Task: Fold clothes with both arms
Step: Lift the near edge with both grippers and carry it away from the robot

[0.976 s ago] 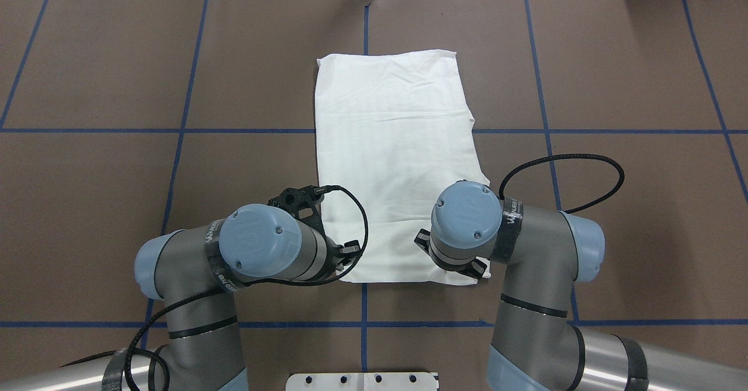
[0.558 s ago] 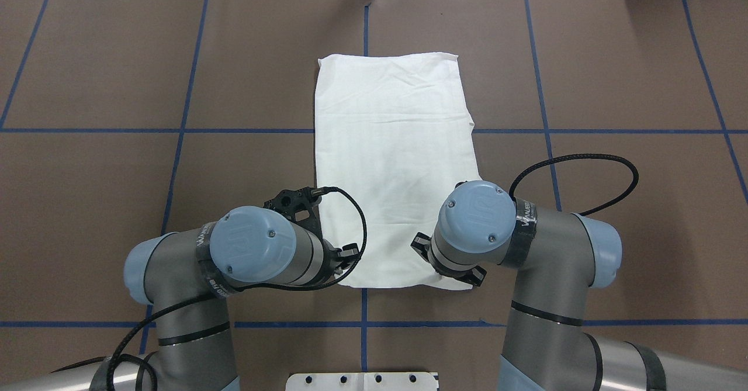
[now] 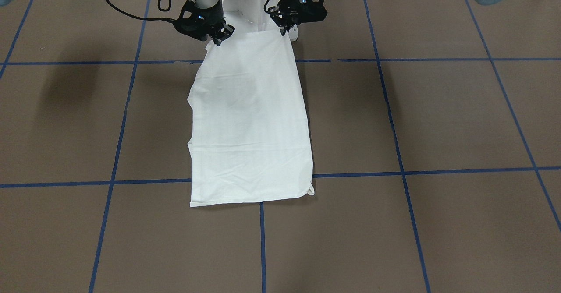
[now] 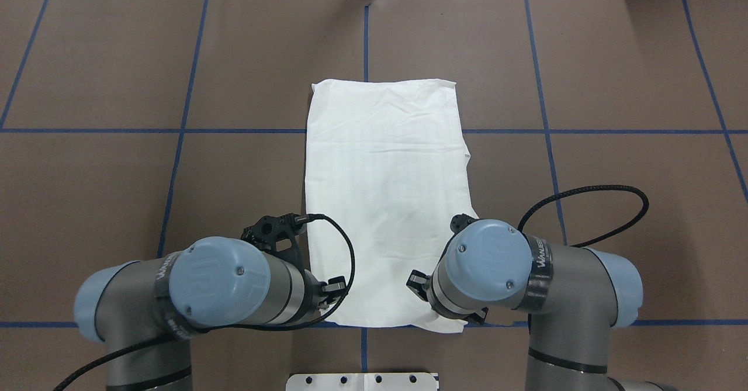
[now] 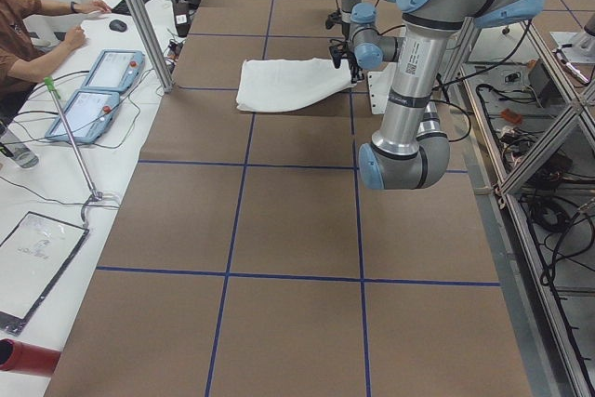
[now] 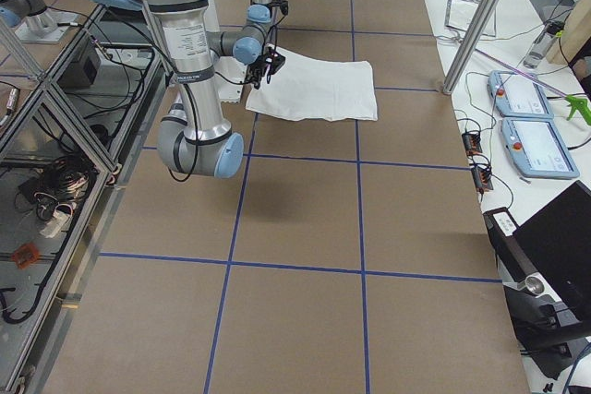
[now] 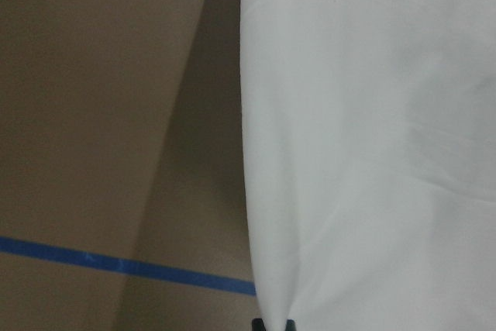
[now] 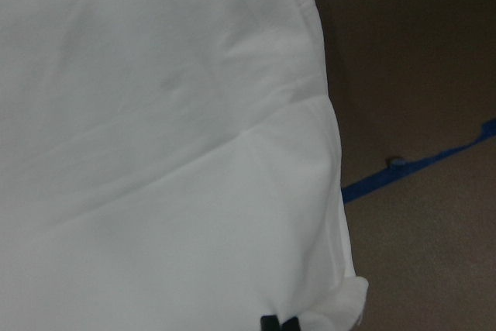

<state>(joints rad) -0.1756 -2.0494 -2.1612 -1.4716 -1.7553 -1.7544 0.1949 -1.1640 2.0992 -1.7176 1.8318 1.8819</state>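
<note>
My left gripper is pinched tight on one near corner of the white T-shirt, and my right gripper is clamped the same way on the other near corner. In my left wrist view the black fingertips sit together at the bottom of the frame with cloth caught between them. My right wrist view shows the same thing, fingertips closed on the hem.

The shirt is folded into a long, narrow rectangle that runs lengthwise away from me along the middle of the brown table. I hold its near edge raised off the surface, and a dark shadow lies under the cloth beside my left fingers. From there the fabric slopes down, and its far end lies flat. The far edge reaches just past one of the blue tape lines, and the near edge hangs over the next line toward me. The side on my right has a small jag partway along, and soft creases cross the upper face. A white plate sits at the table edge between my two arms.
</note>
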